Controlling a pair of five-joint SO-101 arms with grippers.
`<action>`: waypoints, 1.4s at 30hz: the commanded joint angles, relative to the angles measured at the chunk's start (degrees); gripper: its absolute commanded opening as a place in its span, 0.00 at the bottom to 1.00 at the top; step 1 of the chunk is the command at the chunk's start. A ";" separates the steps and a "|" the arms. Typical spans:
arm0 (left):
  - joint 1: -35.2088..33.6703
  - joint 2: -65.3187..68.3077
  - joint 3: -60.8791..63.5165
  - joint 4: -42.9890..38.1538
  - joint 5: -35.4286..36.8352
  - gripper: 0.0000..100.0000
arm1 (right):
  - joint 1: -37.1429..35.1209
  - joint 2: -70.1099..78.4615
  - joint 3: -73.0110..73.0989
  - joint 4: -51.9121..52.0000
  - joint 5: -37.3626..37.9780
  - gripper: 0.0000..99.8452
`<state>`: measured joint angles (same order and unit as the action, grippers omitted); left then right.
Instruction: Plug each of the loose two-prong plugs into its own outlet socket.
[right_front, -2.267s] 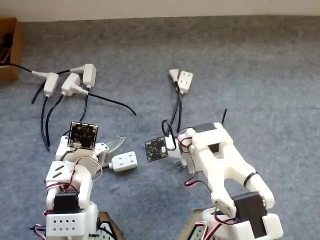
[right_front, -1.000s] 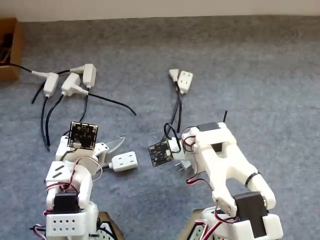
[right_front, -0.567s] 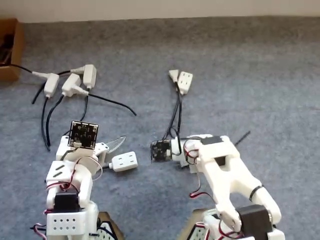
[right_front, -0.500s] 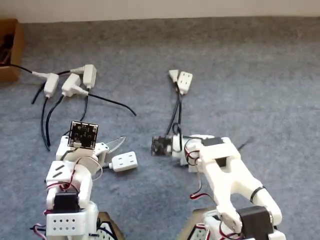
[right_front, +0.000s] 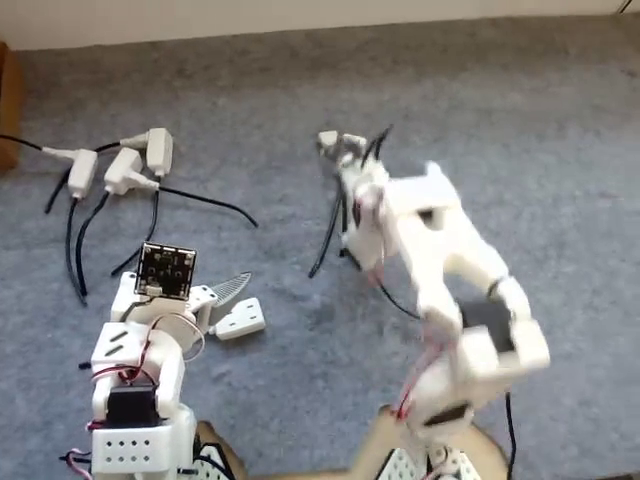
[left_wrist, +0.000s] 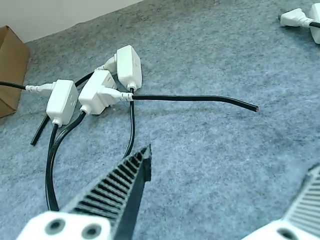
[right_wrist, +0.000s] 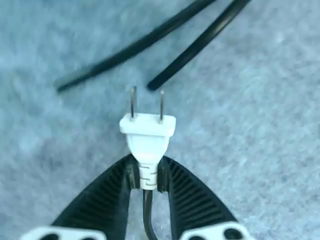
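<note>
In the right wrist view my right gripper (right_wrist: 146, 169) is shut on the neck of a white two-prong plug (right_wrist: 147, 131), with the prongs pointing away over the grey carpet. From above, the right arm (right_front: 430, 240) stretches toward the back middle, near a small white plug (right_front: 333, 142). My left gripper (left_wrist: 232, 160) stands open and holds nothing. A white outlet socket (right_front: 240, 318) lies just beside it. Three white plug-and-socket pieces (left_wrist: 127, 65) (left_wrist: 97, 92) (left_wrist: 62, 100) with black cords lie farther out.
Loose black cords (right_wrist: 150, 42) cross the carpet just ahead of the held plug. One cut cord end (left_wrist: 255, 106) lies out in front of the left gripper. A cardboard box (left_wrist: 10, 65) stands at the far left edge.
The right arm swung from the front middle out to the back middle, toward the white plug there. The left arm kept still. In the high view, the carpet and the things on it shifted slightly left.
</note>
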<state>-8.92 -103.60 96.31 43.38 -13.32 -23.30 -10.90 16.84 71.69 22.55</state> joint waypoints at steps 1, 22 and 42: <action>-0.13 -0.31 0.75 -1.14 -0.44 0.44 | -6.29 -0.31 -12.62 12.44 -3.25 0.00; -0.13 -0.48 0.75 -1.23 -0.44 0.44 | -7.52 -1.10 -15.60 18.68 -7.65 0.01; -0.04 -0.40 0.75 -1.23 -0.35 0.44 | -2.95 -10.51 3.38 6.46 -5.19 0.01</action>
<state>-9.01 -103.60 96.31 43.30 -13.32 -26.81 -21.54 15.43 82.68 16.92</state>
